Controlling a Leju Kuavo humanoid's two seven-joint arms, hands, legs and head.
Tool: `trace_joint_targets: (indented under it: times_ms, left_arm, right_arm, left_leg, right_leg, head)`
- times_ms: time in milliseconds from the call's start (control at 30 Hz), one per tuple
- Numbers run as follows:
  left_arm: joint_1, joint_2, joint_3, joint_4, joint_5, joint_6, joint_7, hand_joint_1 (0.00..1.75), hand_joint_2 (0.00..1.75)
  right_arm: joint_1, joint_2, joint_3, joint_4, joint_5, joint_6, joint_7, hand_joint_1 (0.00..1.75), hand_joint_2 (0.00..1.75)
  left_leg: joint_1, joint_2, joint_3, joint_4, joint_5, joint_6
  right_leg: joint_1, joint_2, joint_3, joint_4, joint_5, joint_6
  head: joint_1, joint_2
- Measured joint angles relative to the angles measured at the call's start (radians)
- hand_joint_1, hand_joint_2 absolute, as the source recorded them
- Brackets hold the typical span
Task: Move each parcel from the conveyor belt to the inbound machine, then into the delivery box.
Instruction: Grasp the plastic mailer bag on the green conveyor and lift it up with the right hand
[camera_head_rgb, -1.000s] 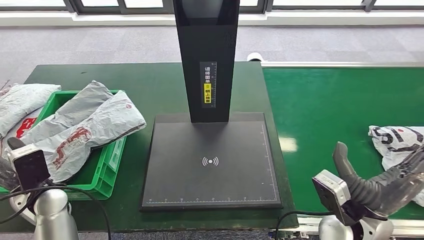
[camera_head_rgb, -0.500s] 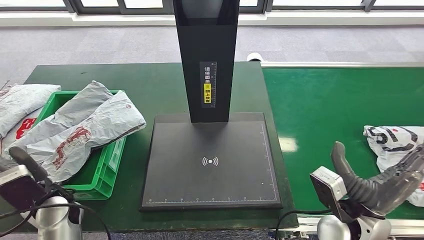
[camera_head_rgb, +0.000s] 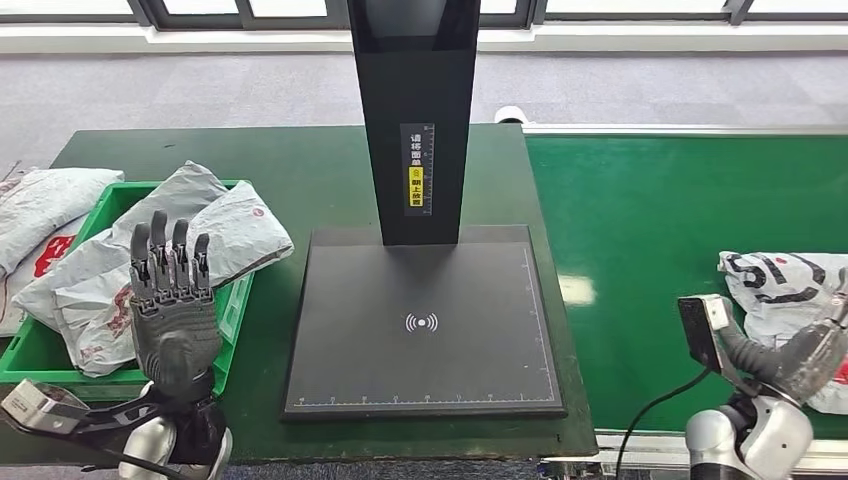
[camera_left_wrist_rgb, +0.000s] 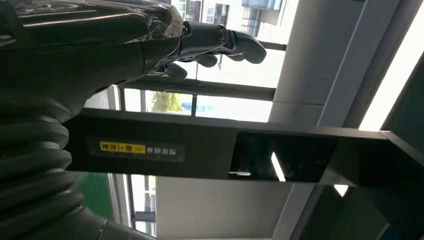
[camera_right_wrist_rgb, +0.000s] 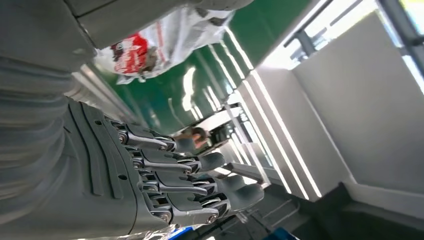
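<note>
left hand (camera_head_rgb: 172, 312): dark grey | arms: silver | wrist cables: black

A wireless-signal symbol (camera_head_rgb: 421, 322) marks the inbound machine's black scanning plate (camera_head_rgb: 330, 330), while its upright column (camera_head_rgb: 412, 80) carries a yellow-and-white Chinese label (camera_head_rgb: 417, 168), too small to read.

1. Left hand (camera_head_rgb: 172, 305): raised upright at near left, palm facing the camera, fingers (camera_head_rgb: 168, 250) straight, close together, pointing up. Holds nothing.
2. Left wrist and silver forearm below it, at the near edge.
3. Right hand (camera_head_rgb: 800, 362): low at near right, held sideways; its wrist view shows fingers (camera_right_wrist_rgb: 185, 182) slightly bent, empty.
</note>
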Motion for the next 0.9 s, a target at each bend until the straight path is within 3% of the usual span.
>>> trace_joint_targets:
  times_ms: [267, 533, 900]
  left_arm:
    - [0.003, 0.0, -0.013, 0.007, -0.005, -0.054, 0.009, 0.0, 1.75]
    - [-0.013, 0.004, -0.013, 0.016, -0.008, -0.058, 0.009, 0.0, 1.75]
    - [-0.022, 0.006, -0.013, 0.02, -0.008, -0.058, 0.012, 0.0, 1.75]
  right_arm:
    - [-0.075, -0.095, -0.1, 0.23, 0.033, 0.0, 0.022, 0.0, 1.75]
    - [-0.141, -0.129, -0.11, 0.346, 0.056, -0.001, 0.045, 0.0, 1.75]
    - [-0.159, -0.141, -0.11, 0.392, 0.056, -0.002, 0.044, 0.0, 1.75]
  left_leg:
    - [0.0, 0.0, 0.0, 0.0, 0.0, 0.0]
    - [0.0, 0.0, 0.0, 0.0, 0.0, 0.0]
    - [0.0, 0.0, -0.001, 0.0, 0.0, 0.001]
  right_leg:
    - [0.0, 0.0, -0.001, 0.0, 0.0, 0.0]
    - [0.0, 0.0, 0.0, 0.0, 0.0, 0.0]
    - [0.0, 0.0, -0.001, 0.0, 0.0, 0.0]
  head:
    - [0.0, 0.0]
    - [0.0, 0.0]
    - [0.0, 0.0]
